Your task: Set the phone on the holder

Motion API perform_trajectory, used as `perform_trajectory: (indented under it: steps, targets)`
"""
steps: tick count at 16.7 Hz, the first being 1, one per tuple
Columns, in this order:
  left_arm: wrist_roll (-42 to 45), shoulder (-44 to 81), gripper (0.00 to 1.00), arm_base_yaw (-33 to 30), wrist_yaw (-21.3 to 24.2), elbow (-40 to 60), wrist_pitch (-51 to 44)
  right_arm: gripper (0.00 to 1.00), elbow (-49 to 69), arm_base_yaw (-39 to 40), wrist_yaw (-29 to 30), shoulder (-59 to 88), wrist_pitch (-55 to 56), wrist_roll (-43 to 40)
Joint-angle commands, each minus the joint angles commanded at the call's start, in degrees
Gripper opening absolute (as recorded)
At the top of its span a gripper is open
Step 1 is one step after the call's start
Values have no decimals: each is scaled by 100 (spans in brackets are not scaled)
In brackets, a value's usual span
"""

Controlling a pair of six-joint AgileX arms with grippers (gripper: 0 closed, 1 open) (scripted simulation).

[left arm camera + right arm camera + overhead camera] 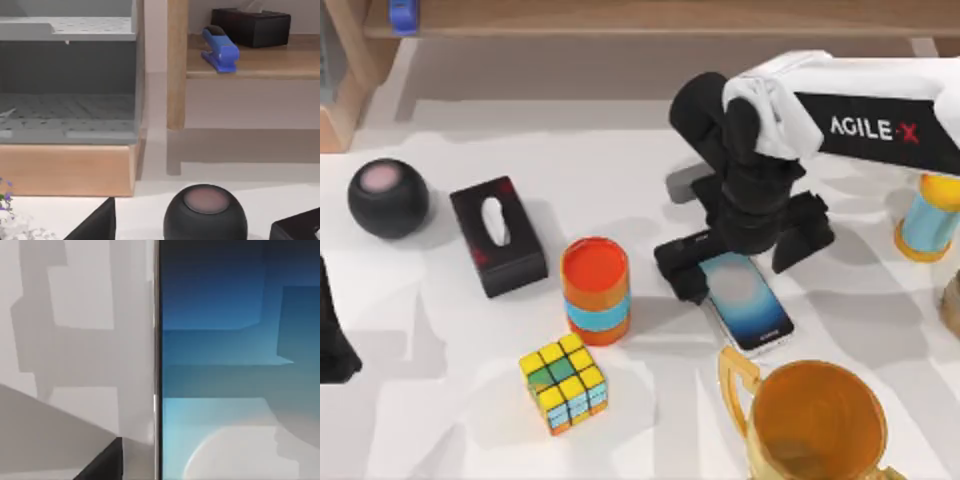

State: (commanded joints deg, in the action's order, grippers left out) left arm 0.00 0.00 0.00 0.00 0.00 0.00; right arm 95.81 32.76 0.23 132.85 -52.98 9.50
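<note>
The phone (752, 300) lies flat on the white table, right of centre, its blue screen with a pale centre facing up. My right gripper (740, 262) hangs low over the phone's far end, open, with one black finger on each side of it and a gap to each long edge. In the right wrist view the phone's screen (235, 365) is very close, with one fingertip (102, 465) beside its thin light edge. My left gripper (330, 340) is parked at the table's left edge. The holder is out of view.
An orange and blue can (595, 290) stands left of the phone, with a colour cube (563, 382) in front of it. A golden cup (810, 425) stands just in front of the phone. A black box with red marks (498, 235) and a black sphere (387, 198) sit at the left.
</note>
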Motion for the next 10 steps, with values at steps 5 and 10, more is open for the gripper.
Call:
perform_trajectory:
  steps: [5,10]
  targets:
    - [0,0,100,0,0,0,0,92,-13,11,-1,9,25,9]
    - [0,0,100,0,0,0,0,55,-13,11,-1,9,25,9]
